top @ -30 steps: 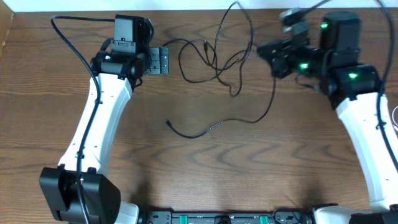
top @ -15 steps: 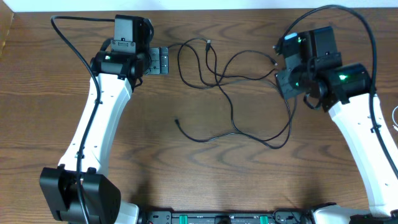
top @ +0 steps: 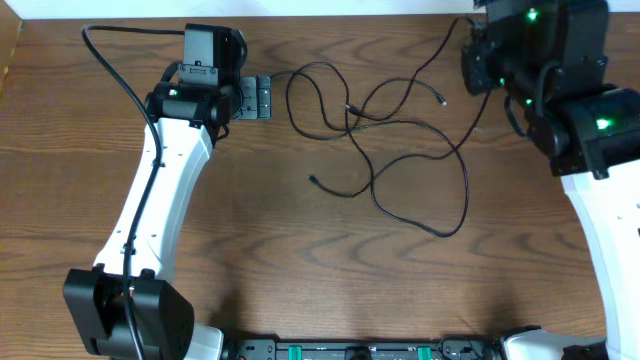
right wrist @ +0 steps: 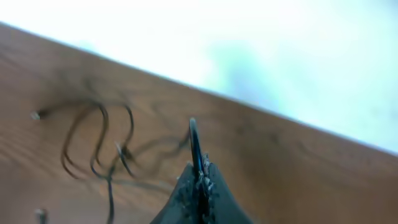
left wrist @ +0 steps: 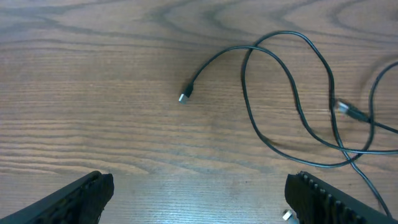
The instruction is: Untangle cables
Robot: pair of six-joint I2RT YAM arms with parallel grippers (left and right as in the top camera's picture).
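at the left, left gripper (top: 262,97) spread wide and empty, over the far part of the table (top: 250,250), just beside the leftmost loop. in the middle, cables (top: 350,125) lying loose on the wood in overlapping loops, crossing near a small plug (top: 351,103). one free end (top: 313,181) out toward the near side, apart from the crossing. a long loop (top: 466,190) sweeping out to the right. at the right, right gripper (right wrist: 199,183) pressed together, pinching one of the cables, raised at the far right corner, with that line running down and left into the pile. by the look of it, mid-pull: drawing one line clear of the tangle. to do it well, pull slowly, up and away from the crossing, letting the loops slide rather than cinch. stop at any tightening of the crossing. bring the left down on a different line near the crossing and pin it there, to avoid dragging the whole bundle along. ease the free end back through its loop rather than yanking. keep the thick arm cord (top: 110,60) clear of the loops.
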